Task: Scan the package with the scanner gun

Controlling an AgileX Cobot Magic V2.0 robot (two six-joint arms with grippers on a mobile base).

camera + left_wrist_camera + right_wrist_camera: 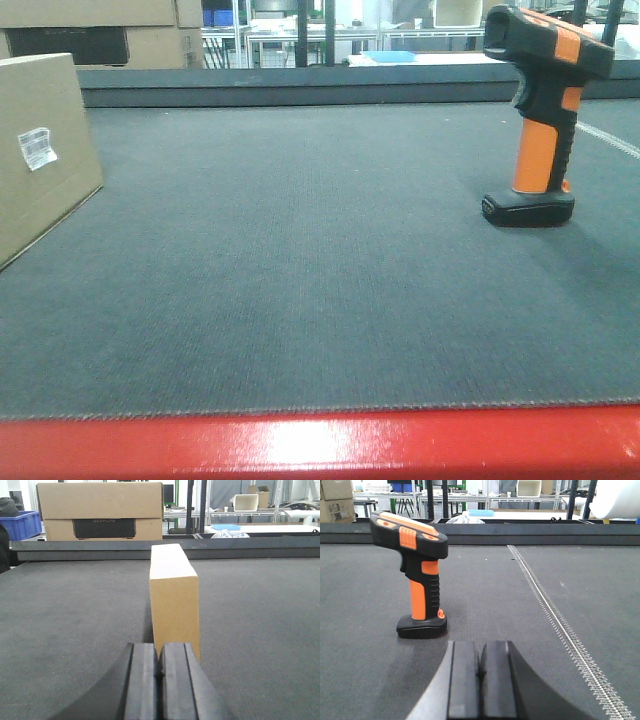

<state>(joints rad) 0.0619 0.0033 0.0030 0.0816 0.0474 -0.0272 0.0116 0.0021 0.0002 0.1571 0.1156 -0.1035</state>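
I'm seeing the package (45, 170) standing on edge at the far left of the grey mat (300, 280). My left gripper (159, 661) is sitting low over the mat, clenched and empty. The scanner gun (540, 120) is standing upright at the mat's right. My right gripper (479, 661) is likewise clenched on nothing.

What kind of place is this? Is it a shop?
Probably a warehouse or packing workshop, not a shop. Big cardboard cartons and a blue crate stand behind the dark table, and a scanner gun stands on it.
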